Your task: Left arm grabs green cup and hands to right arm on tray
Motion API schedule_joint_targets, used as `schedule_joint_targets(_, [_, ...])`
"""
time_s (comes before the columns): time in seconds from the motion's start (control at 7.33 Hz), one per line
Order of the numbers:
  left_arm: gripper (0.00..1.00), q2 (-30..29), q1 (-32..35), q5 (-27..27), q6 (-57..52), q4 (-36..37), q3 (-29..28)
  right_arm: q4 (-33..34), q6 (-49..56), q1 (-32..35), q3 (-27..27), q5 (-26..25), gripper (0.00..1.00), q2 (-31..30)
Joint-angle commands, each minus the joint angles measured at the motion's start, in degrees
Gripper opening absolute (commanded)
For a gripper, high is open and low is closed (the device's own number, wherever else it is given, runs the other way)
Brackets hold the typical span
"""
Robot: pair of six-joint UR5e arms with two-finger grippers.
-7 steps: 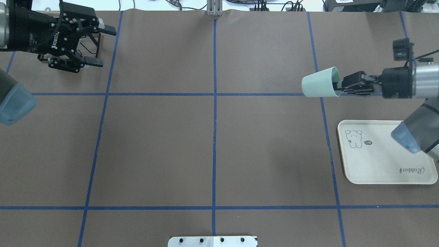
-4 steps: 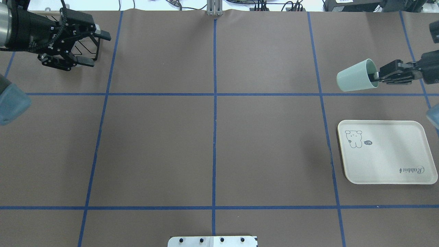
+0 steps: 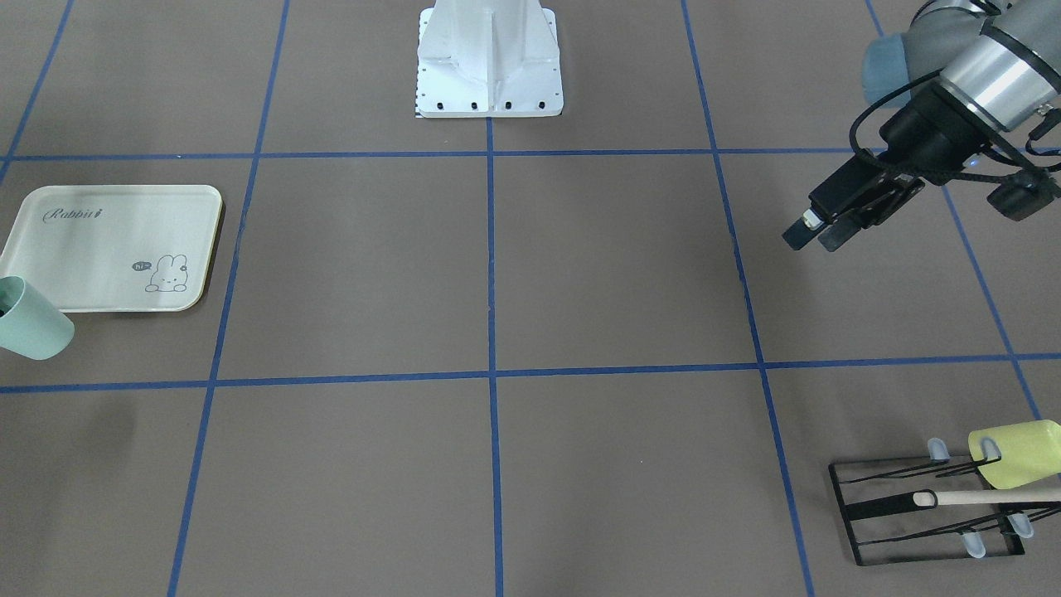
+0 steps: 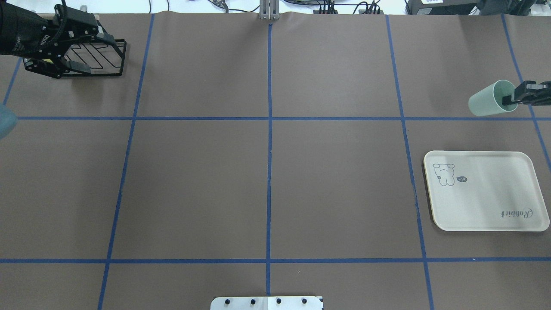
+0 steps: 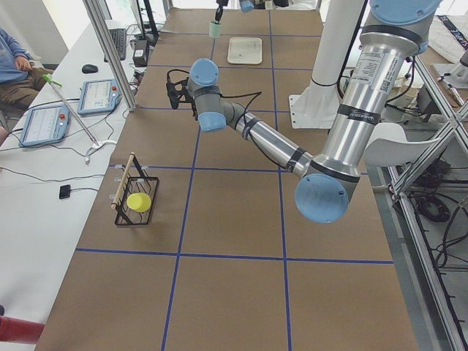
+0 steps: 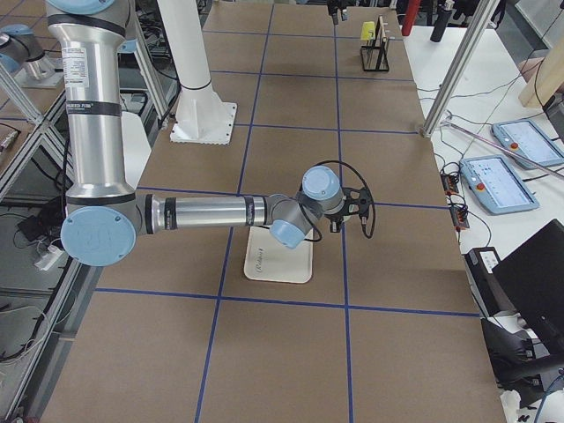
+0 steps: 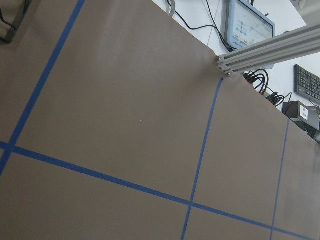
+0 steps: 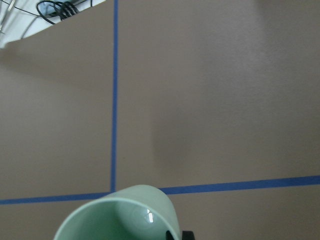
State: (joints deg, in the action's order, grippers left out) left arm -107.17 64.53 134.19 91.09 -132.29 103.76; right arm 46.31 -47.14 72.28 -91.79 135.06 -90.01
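The green cup [image 4: 486, 104] lies on its side in the air, mouth toward my right gripper [image 4: 511, 100], which is shut on its rim at the view's right edge. The cup hangs above the table just beyond the far edge of the cream tray [image 4: 486, 206], not over it. It also shows in the front view [image 3: 31, 330] beside the tray [image 3: 91, 240], and in the right wrist view [image 8: 117, 216]. My left gripper [image 4: 88, 48] is open and empty at the far left, short of a black wire rack [image 4: 107, 58]. It also shows in the front view [image 3: 816, 238].
The black wire rack [image 3: 912, 518] holds a yellow-green cup [image 3: 1018, 452] and a wooden stick. Blue tape lines divide the brown table. The robot's white base [image 3: 489, 66] stands at the near middle edge. An operator sits at the side desk in the left side view.
My right gripper has carried the green cup to the right, toward the table's right edge. My left arm has drawn back to the left, still open.
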Motion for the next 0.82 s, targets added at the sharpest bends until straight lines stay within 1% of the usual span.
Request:
schedule_joint_targets(0.0, [1.00, 2.3, 1.0, -0.1, -5.0, 1.9, 0.1, 20.0, 16.2, -2.1, -10.0, -1.3, 0.00, -5.1])
schedule_joint_targets(0.14, [1.00, 4.1, 1.7, 0.0, -8.6, 2.2, 0.1, 22.0, 17.5, -3.5, -12.8, -1.3, 0.00, -9.3])
schedule_joint_targets(0.27, [1.00, 4.5, 1.7, 0.0, -9.3, 2.3, 0.1, 22.2, 18.0, -4.6, -12.8, -0.4, 0.00, -11.0])
schedule_joint_targets(0.41, [1.00, 4.8, 1.7, -0.1, -9.3, 2.3, 0.2, 21.9, 18.0, -5.8, -12.7, -0.6, 0.00, -12.5])
schedule_joint_targets(0.55, [1.00, 5.0, 1.7, -0.1, -9.3, 2.3, 0.6, 21.6, 17.9, -6.6, -12.6, -0.6, 0.00, -12.6])
schedule_joint_targets(0.68, [1.00, 5.0, 1.7, -0.1, -9.3, 2.3, 0.6, 19.9, 16.8, -7.8, -12.4, -0.7, 0.00, -12.6])
